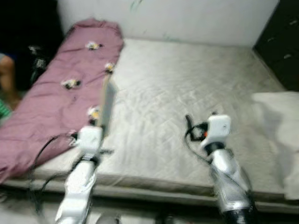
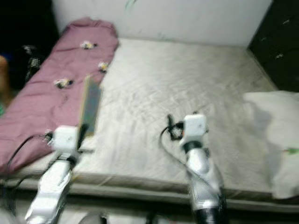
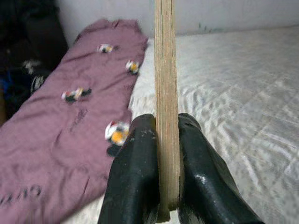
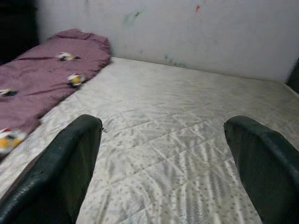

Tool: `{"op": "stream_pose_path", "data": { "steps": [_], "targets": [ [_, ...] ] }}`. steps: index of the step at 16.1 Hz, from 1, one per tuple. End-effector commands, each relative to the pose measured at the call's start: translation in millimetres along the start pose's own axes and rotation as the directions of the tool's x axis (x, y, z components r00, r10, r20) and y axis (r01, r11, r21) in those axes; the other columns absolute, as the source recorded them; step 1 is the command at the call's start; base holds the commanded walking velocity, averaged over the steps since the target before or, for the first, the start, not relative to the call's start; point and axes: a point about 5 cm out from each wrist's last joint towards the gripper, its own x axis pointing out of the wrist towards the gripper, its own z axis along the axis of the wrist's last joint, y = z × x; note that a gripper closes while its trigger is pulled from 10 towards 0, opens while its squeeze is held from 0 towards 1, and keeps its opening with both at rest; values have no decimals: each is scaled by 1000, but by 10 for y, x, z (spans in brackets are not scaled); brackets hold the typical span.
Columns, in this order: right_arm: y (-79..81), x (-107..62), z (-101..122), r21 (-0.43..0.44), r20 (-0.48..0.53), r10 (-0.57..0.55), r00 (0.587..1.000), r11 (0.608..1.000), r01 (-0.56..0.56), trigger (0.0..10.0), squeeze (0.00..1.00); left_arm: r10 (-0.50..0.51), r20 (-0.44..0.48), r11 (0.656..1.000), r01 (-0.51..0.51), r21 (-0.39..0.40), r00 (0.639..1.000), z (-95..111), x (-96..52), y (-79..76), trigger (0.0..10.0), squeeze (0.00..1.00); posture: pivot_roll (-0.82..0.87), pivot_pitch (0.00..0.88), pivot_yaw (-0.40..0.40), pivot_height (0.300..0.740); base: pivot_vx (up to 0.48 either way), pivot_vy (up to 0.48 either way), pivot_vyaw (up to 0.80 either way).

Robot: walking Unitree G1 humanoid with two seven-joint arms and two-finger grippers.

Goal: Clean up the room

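While clamped edge-on between the two black fingers (image 3: 135, 186) of the left gripper (image 3: 161, 186), thin wooden board (image 1: 108, 105) standing upright over the near left part of the bed, above the seam where mauve blanket meets quilting. Left gripper raised just past the near edge of the mattress (image 1: 187, 88), silver arm and a looping black cable trailing down behind it. Right gripper (image 4: 163, 154) held high over the middle of the near half of the mattress, fingers (image 4: 70, 163) spread wide apart with only grey quilted fabric between them, touching nothing. Mauve blanket (image 1: 51, 102) lying lengthwise down the left side of the mattress, patterned with small white, yellow and black figures. White pillow (image 1: 280, 135) resting at the right edge of the bed, partly overhanging it. Pale wall (image 1: 187, 18) behind the head of the bed, with faint green marks. Part of a person (image 1: 7, 79) at the far left edge, beside the blanket, too blurred to say more.
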Motion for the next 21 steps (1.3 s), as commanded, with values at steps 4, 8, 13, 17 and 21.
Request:
{"op": "stream_pose_path", "data": {
  "steps": [4, 8, 13, 17, 21],
  "targets": [
    [-104, 6, 23, -33, 5, -10, 1000, 999, 11, 10000, 0, 23, 75, 1000, -22, -12, 997, 180, 62, 39, 10000, 0, -10, 0, -31, 740, 0, -289, 0],
    [-59, 29, 56, -28, 18, -3, 1000, 1000, 4, 10000, 0, -15, 104, 999, 19, -41, 994, 246, 108, -35, 10000, 0, -12, 0, -30, 740, 0, 0, 0],
    [-33, 46, 61, -32, 19, 8, 1000, 999, -7, 10000, 0, -34, 121, 998, 40, -49, 992, 285, 132, -39, 10000, 0, -14, 0, -30, 740, 0, 0, 0],
    [-33, 64, 77, -64, 30, 17, 999, 998, -15, 10000, 0, -38, 122, 998, 44, -48, 992, 290, 138, -56, 10000, 0, -13, 0, -29, 740, 0, 0, 311],
    [-27, 64, 71, -57, 28, 16, 999, 998, -15, 10000, 0, -41, 122, 998, 46, -42, 992, 289, 147, -65, 10000, 0, -14, 0, -31, 740, 0, -71, 452]
  ]
}}
